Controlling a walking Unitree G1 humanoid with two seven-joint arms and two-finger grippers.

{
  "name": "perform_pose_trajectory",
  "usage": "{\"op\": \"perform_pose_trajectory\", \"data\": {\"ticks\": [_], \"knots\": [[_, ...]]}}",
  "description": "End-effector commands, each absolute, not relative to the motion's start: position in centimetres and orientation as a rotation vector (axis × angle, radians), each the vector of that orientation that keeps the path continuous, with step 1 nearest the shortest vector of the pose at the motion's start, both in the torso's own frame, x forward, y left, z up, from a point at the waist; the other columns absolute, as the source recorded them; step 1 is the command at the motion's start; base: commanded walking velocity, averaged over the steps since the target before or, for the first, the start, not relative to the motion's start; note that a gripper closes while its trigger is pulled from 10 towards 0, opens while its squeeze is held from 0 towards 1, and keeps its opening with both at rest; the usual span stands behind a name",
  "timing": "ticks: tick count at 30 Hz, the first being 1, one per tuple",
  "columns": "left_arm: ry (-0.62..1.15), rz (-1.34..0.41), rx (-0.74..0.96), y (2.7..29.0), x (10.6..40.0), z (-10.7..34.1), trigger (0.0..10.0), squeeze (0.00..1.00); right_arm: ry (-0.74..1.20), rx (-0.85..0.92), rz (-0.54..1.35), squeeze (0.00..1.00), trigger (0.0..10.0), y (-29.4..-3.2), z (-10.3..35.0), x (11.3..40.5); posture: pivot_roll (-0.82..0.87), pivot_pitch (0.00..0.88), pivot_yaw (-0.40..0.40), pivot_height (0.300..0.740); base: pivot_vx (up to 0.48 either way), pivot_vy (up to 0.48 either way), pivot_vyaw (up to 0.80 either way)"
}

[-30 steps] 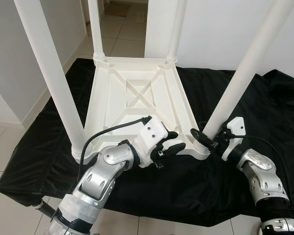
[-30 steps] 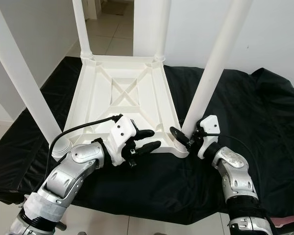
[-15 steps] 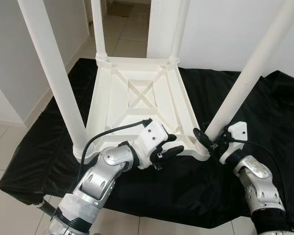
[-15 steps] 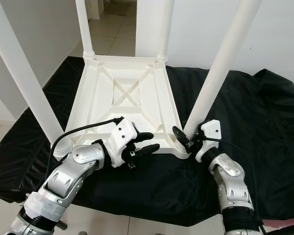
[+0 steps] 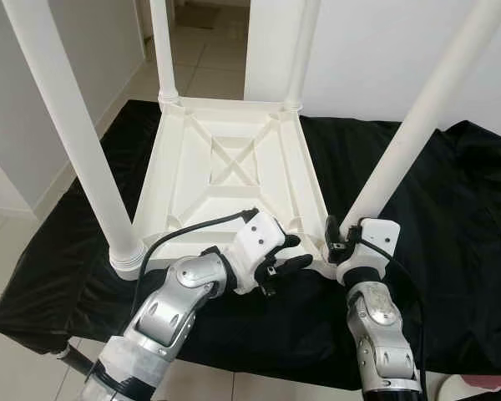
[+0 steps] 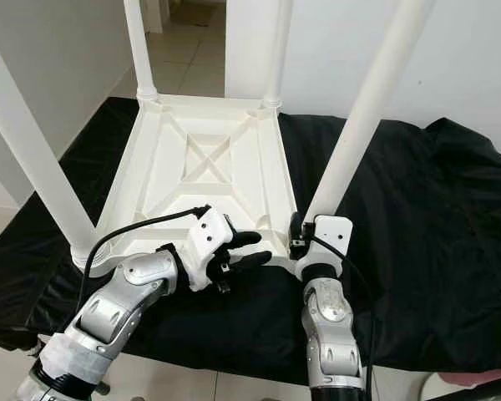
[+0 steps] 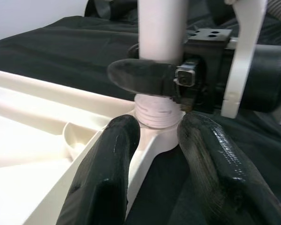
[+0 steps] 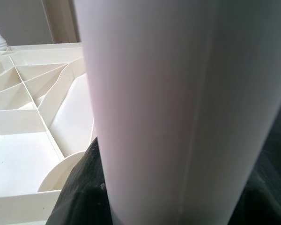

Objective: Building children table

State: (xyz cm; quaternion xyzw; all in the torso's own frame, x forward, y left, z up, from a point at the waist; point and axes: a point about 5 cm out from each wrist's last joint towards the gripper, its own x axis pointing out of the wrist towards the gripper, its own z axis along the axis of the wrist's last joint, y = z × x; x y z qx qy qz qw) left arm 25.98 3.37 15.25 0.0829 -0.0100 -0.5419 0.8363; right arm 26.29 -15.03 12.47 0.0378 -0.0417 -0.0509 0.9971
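Observation:
A white plastic children's table (image 5: 225,167) lies upside down on a black cloth, its legs pointing up. My right gripper (image 5: 341,238) is shut around the near right leg (image 5: 401,159) just above its threaded base (image 7: 157,112). One of its black fingers (image 7: 140,77) crosses in front of the leg. In the right wrist view that leg (image 8: 168,108) is very close. My left gripper (image 5: 290,252) is open at the tabletop's near edge, left of that corner. One finger (image 7: 107,173) lies over the white rim, the other over the cloth.
The black cloth (image 5: 451,217) covers a low surface that drops to tiled floor (image 5: 8,242) on the left and front. The near left leg (image 5: 75,142), far left leg (image 5: 163,50) and far right leg (image 5: 301,50) stand upright. A white wall rises behind.
My right forearm has swung from the right side in toward the near side of the leg, its wrist turning around the leg base. The left gripper stays at the rim. The camera shifted slightly.

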Motion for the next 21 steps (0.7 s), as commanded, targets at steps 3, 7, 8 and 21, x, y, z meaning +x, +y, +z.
{"op": "perform_pose_trajectory", "data": {"ticks": [3, 7, 8, 21], "knots": [[-0.015, -1.144, 0.161, 3.2, 25.7, 15.0, 10.0, 0.00, -0.052, 0.136, -0.055, 0.90, 10.0, -14.1, 12.0, 26.1, -0.09, 0.000, -0.043, 0.740, 0.000, 0.000, 0.00], [-0.016, -1.143, 0.165, 3.3, 25.8, 15.1, 10.0, 0.00, -0.070, 0.135, -0.035, 1.00, 10.0, -14.1, 12.5, 25.9, -0.09, 0.000, -0.047, 0.740, 0.000, 0.000, 0.00], [-0.016, -1.143, 0.165, 3.3, 25.8, 15.1, 10.0, 0.00, -0.070, 0.135, -0.035, 1.00, 10.0, -14.1, 12.5, 25.9, -0.09, 0.000, -0.047, 0.740, 0.000, 0.000, 0.00], [-0.021, -1.122, 0.167, 3.7, 26.0, 15.2, 10.0, 0.00, -0.115, 0.033, 0.202, 0.07, 10.0, -17.7, 12.8, 25.8, -0.08, 0.000, -0.050, 0.740, 0.000, 0.000, 0.00]]}}
